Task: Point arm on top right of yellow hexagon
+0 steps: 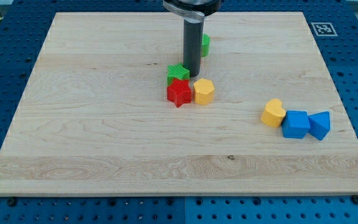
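Nearest the view's bottom, the pale wooden board (104,155) runs bare. Up on the view's right, three blocks huddle: a yellow rounded, heart-like block (273,113), touching a blue cube (296,124), with a blue wedge-shaped block (320,124) pressed against that.

Now the centre cluster: a red star-shaped block (179,93) sits shoulder to shoulder with the yellow hexagon block (204,91), the hexagon on the star's right. Just behind the star, a green star-shaped block (178,73).

And there's my tip (193,76), the end of the dark straight rod, planted just above the hexagon at its upper-left edge, right beside the green block. No jaws on this rod, so nothing to call wide or narrow.

Farthest back, a second green block (205,45) peeks from behind the rod, shape unclear.
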